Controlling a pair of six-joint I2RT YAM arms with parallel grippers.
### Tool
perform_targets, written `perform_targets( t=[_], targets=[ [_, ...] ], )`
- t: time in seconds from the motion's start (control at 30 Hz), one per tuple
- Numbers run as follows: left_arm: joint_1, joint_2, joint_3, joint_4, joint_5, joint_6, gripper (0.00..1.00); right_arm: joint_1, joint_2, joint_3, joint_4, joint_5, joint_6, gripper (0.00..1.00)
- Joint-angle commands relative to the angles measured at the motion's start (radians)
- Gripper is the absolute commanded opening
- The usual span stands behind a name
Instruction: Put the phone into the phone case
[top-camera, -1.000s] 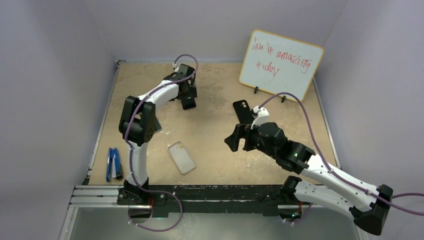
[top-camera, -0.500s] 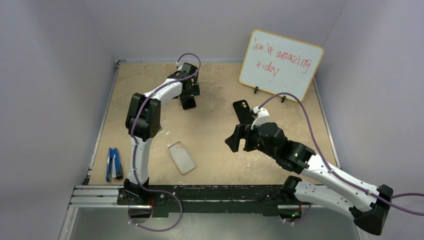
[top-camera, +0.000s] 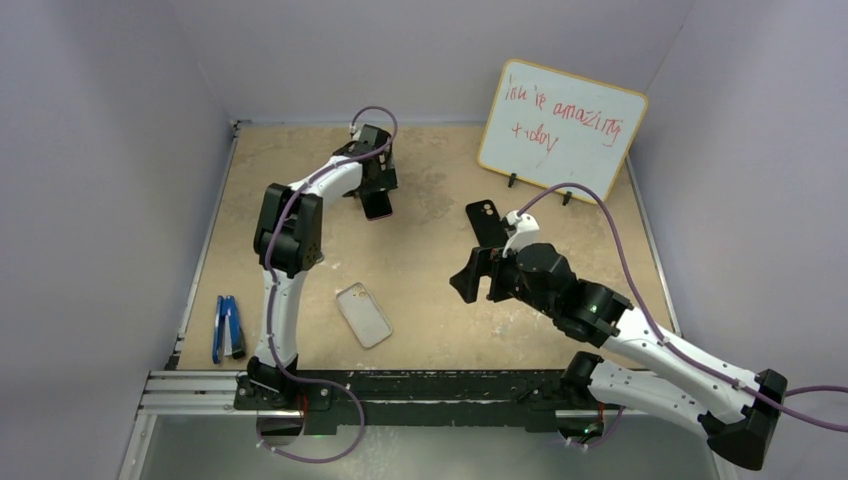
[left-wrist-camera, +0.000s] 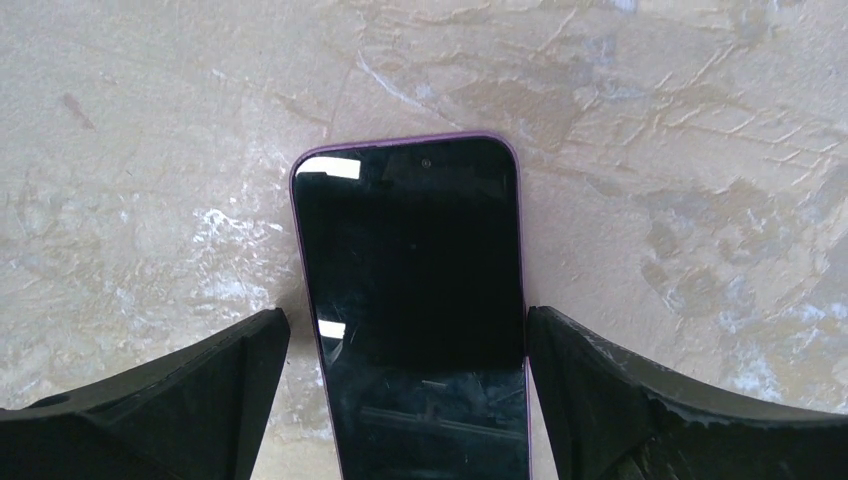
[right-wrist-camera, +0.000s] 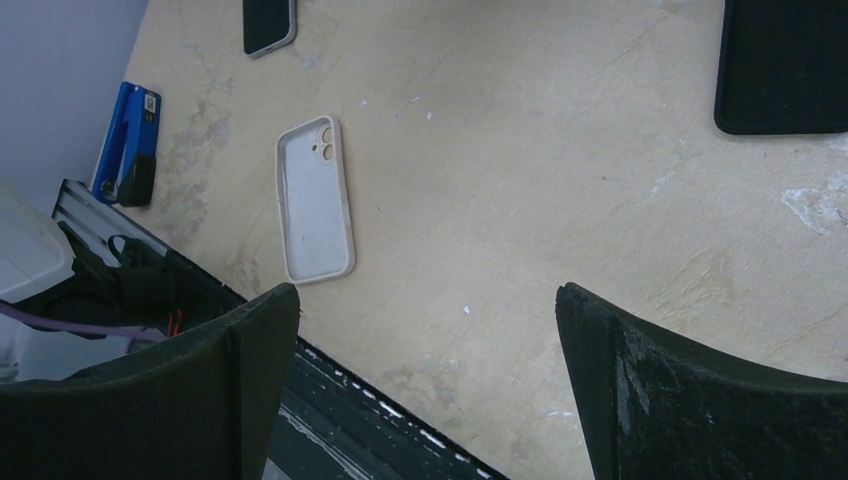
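Observation:
A phone (left-wrist-camera: 412, 310) with a purple rim and dark screen lies face up on the far part of the table (top-camera: 430, 270). My left gripper (left-wrist-camera: 405, 318) is open and low over it, one finger on each side; the right finger (left-wrist-camera: 600, 390) is against the phone's edge and the left stands a little apart. From above, the phone (top-camera: 379, 210) pokes out under the left gripper (top-camera: 374, 192). An empty beige phone case (top-camera: 363, 315) lies near the front, also seen as the case (right-wrist-camera: 316, 200). My right gripper (top-camera: 475, 276) hovers open and empty mid-table.
A black phone-shaped case with a camera cutout (top-camera: 487, 222) lies just beyond the right gripper. A blue stapler (top-camera: 228, 328) sits at the front left. A whiteboard (top-camera: 560, 128) leans at the back right. Walls close in on three sides.
The left arm's elbow has swung right and away from me while its gripper stays over the phone. The right arm has not moved.

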Motion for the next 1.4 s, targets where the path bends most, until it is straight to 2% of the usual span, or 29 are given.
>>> perform_targets(
  t=[0.0, 0.27, 0.57, 0.83, 1.1, 1.37],
  targets=[
    [0.014, 0.010, 0.063, 0.024, 0.016, 0.000, 0.92, 0.003, -0.002, 0.052, 0.007, 0.005, -0.007, 0.99],
    [0.015, 0.021, 0.059, -0.006, 0.034, -0.001, 0.85, 0.002, 0.001, 0.051, 0.020, 0.009, 0.004, 0.99],
    [0.015, 0.017, 0.037, -0.043, 0.032, 0.007, 0.84, 0.003, -0.005, 0.043, 0.025, 0.000, 0.020, 0.99],
    [0.015, -0.029, -0.026, -0.034, 0.064, 0.007, 0.75, 0.002, -0.026, 0.031, 0.034, 0.005, 0.037, 0.99],
    [0.011, -0.112, -0.138, -0.043, 0.125, 0.003, 0.63, 0.001, -0.020, 0.006, 0.065, 0.003, 0.055, 0.98],
    [-0.025, -0.303, -0.379, 0.048, 0.237, -0.040, 0.58, 0.003, 0.017, -0.068, 0.154, -0.003, 0.122, 0.96]
  ],
)
